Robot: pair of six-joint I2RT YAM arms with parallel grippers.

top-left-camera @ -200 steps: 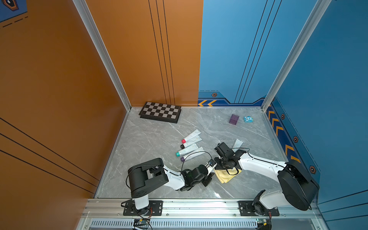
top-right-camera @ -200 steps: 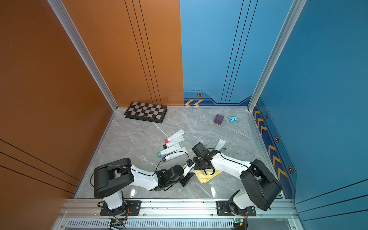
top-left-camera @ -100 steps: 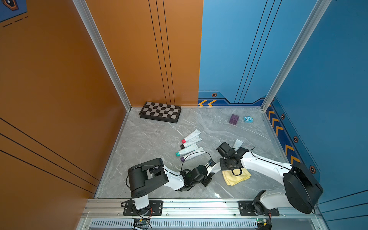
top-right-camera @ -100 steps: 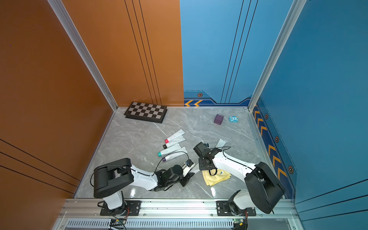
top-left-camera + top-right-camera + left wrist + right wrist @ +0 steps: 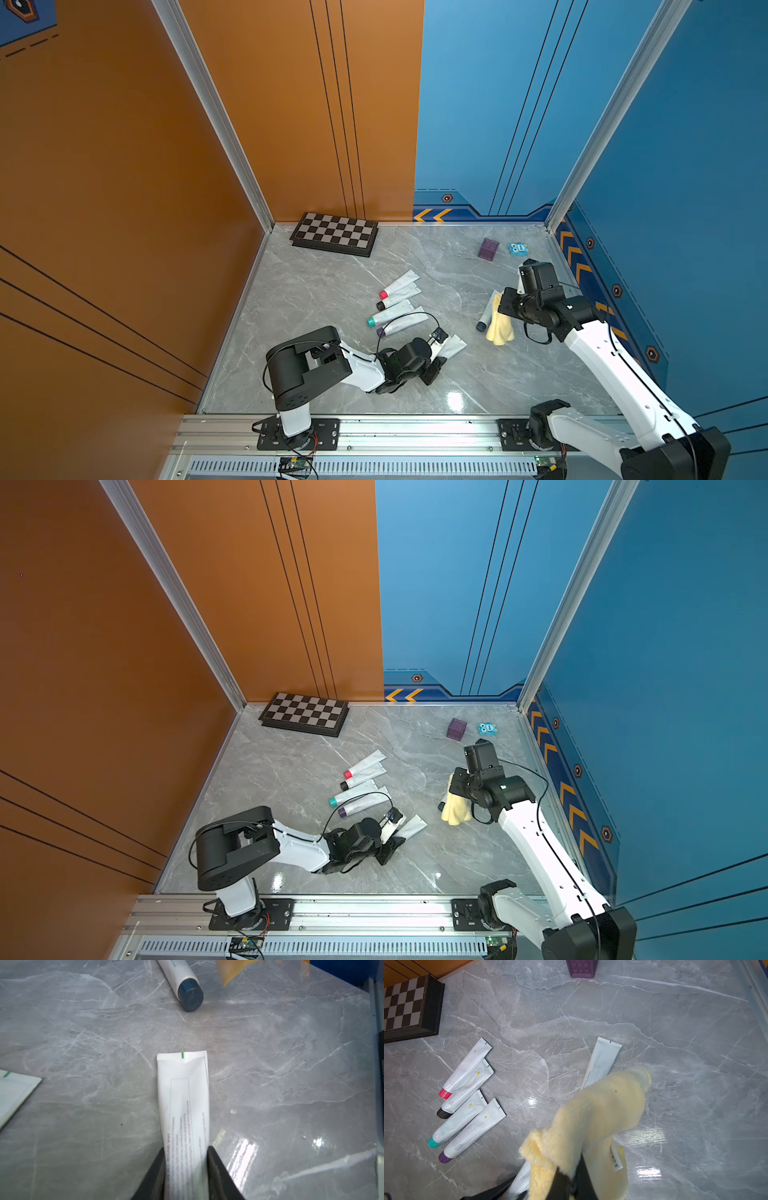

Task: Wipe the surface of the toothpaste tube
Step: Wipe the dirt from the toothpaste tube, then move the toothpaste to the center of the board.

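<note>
Left jaws snug astride toothpaste tube (image 5: 182, 1105)

1. left arm (image 5: 365, 370): white links, black joints, bulky black shoulder housing.
2. right arm (image 5: 615, 370): same white/black, thin black cable looped outside.
3. left gripper (image 5: 186, 1151), right gripper (image 5: 572, 1178): matte black fingers.
4. base plates (image 5: 328, 432): black, silver screws.

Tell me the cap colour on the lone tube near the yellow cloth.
Dark navy blue. The cap shows best in the left wrist view.
</note>
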